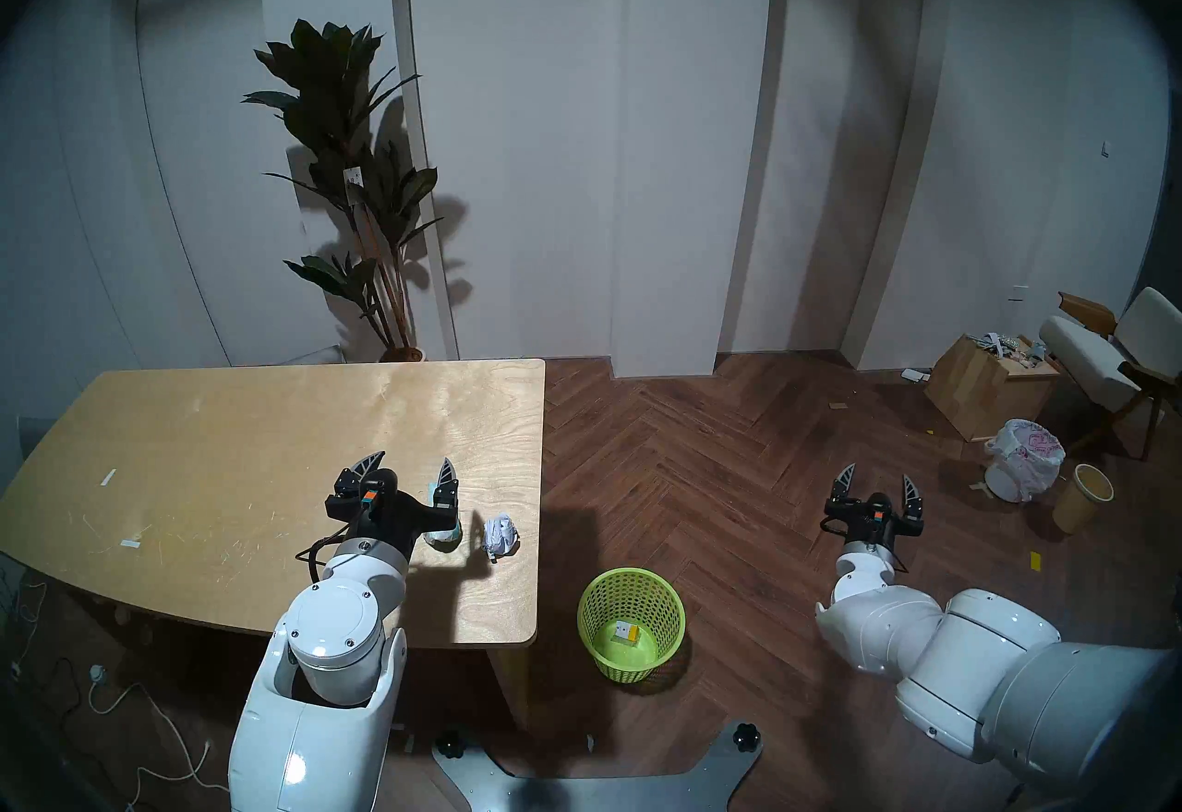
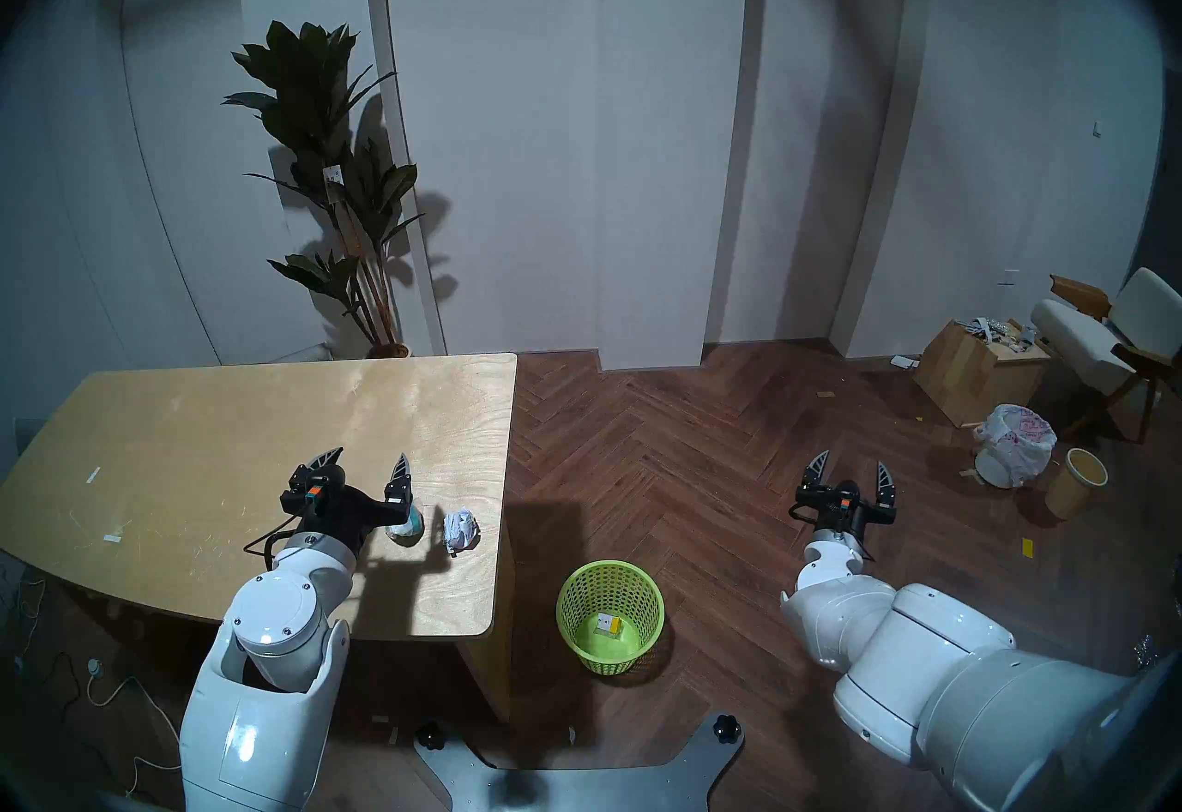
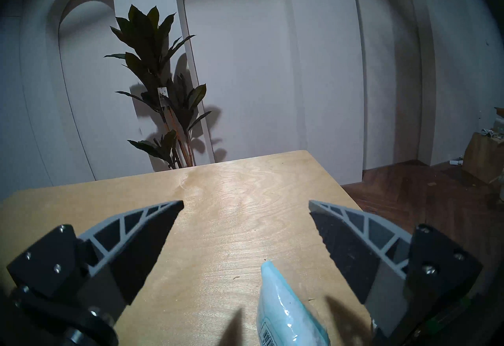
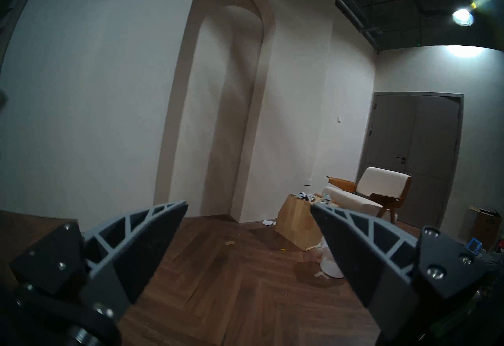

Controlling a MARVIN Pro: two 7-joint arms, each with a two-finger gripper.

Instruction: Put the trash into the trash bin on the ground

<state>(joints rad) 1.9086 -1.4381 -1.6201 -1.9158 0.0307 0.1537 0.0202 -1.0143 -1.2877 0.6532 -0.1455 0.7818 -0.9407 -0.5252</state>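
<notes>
The lime-green mesh trash bin (image 1: 631, 622) stands on the floor right of the table; the cardboard box scrap (image 1: 625, 634) with a yellow top lies inside it. On the table (image 1: 192, 440), the pale blue-white cone wrapper (image 1: 443, 532) lies under my left gripper (image 1: 412, 464), mostly hidden by its right finger; it shows in the left wrist view (image 3: 286, 310). The crumpled white paper ball (image 1: 501, 534) lies right of it. My left gripper is open and empty above the table. My right gripper (image 1: 879, 475) is open and empty over the floor, right of the bin.
A potted plant (image 1: 358, 184) stands behind the table. At the far right are a white bin with a pink-printed bag (image 1: 1023, 459), a beige bin (image 1: 1083, 497), a wooden box of scraps (image 1: 985, 385) and a chair (image 1: 1113, 344). The table's right edge is near the green bin.
</notes>
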